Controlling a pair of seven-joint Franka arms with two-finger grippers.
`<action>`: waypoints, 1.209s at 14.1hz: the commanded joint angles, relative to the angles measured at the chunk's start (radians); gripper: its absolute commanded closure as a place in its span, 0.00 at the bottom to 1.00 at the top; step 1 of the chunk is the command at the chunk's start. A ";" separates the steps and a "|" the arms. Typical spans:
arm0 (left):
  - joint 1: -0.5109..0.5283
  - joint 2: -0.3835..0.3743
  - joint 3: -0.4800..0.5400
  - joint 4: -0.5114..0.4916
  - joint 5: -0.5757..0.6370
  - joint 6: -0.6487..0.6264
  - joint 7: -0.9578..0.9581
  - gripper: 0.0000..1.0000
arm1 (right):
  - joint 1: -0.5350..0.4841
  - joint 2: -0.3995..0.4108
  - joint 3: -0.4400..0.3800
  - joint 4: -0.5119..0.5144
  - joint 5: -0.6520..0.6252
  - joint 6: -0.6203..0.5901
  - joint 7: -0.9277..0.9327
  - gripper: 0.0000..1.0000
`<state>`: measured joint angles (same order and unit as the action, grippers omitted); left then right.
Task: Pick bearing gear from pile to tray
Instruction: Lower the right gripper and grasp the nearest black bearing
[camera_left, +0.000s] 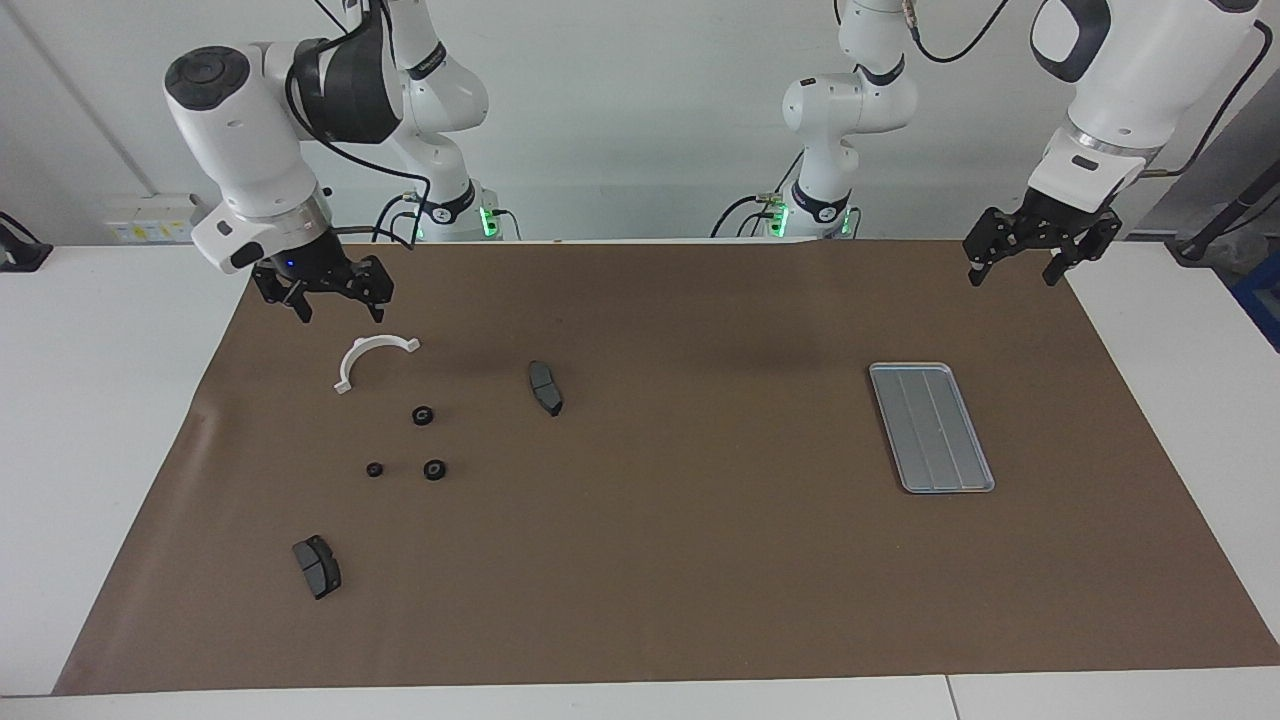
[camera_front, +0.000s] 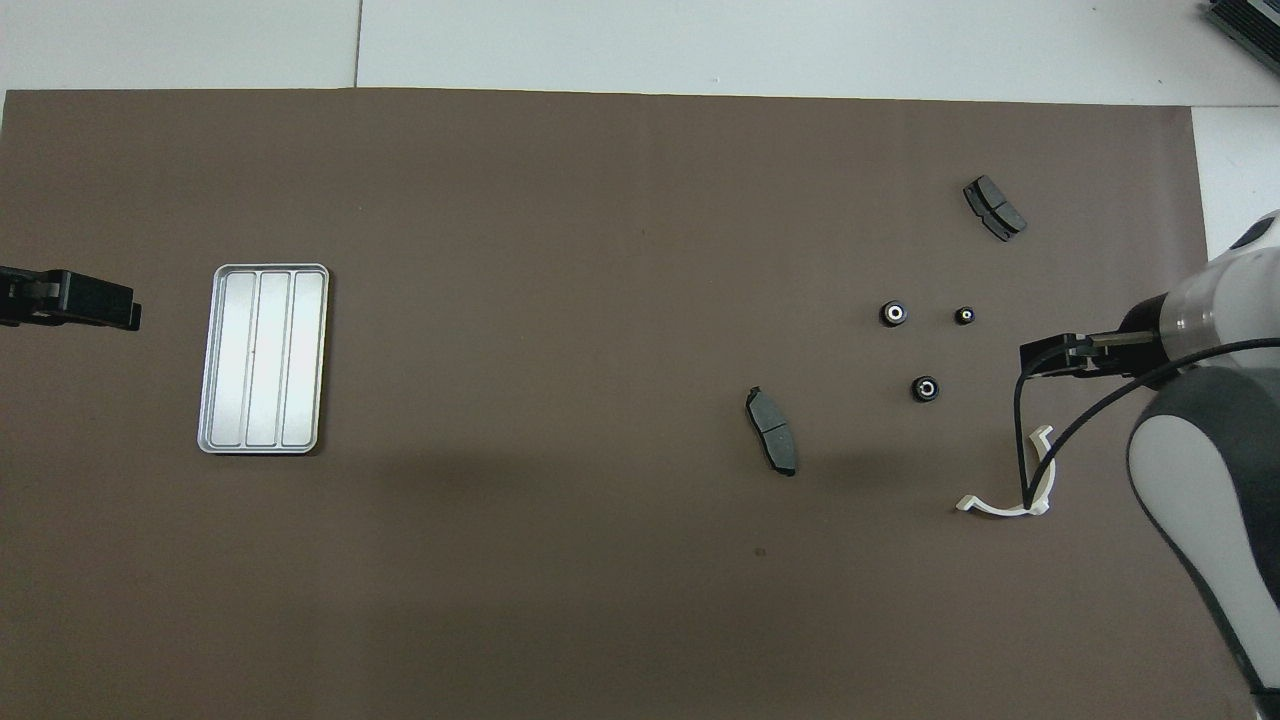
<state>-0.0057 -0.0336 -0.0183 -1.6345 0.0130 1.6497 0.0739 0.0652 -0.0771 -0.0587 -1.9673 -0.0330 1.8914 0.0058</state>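
Three small black bearing gears (camera_left: 423, 415) (camera_left: 435, 469) (camera_left: 374, 469) lie apart on the brown mat at the right arm's end; the overhead view shows them too (camera_front: 926, 389) (camera_front: 894, 314) (camera_front: 964, 316). My right gripper (camera_left: 341, 312) (camera_front: 1040, 358) hangs open and empty over the mat beside the white arc bracket (camera_left: 358, 354) (camera_front: 995, 509), touching nothing. The silver grooved tray (camera_left: 930, 427) (camera_front: 264, 358) sits empty at the left arm's end. My left gripper (camera_left: 1011, 278) (camera_front: 125, 310) waits open over the mat's edge, above that end.
Two dark grey pads lie on the mat: one (camera_left: 545, 387) (camera_front: 772, 444) toward the middle, the other (camera_left: 317, 566) (camera_front: 994, 208) farther from the robots than the gears. A black cable (camera_front: 1022, 440) hangs from the right wrist. White table surrounds the mat (camera_left: 700, 560).
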 joint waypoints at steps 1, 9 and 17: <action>-0.002 -0.005 0.006 -0.008 -0.011 -0.002 0.006 0.00 | -0.013 0.020 0.007 -0.074 0.016 0.104 -0.047 0.00; -0.002 -0.005 0.006 -0.008 -0.011 -0.002 0.006 0.00 | -0.004 0.149 0.008 -0.169 0.050 0.331 -0.139 0.00; -0.002 -0.005 0.006 -0.008 -0.011 -0.002 0.006 0.00 | 0.015 0.188 0.010 -0.297 0.124 0.555 -0.283 0.00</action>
<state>-0.0057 -0.0336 -0.0183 -1.6345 0.0130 1.6497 0.0739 0.0765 0.1243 -0.0508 -2.2137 0.0611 2.3864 -0.2231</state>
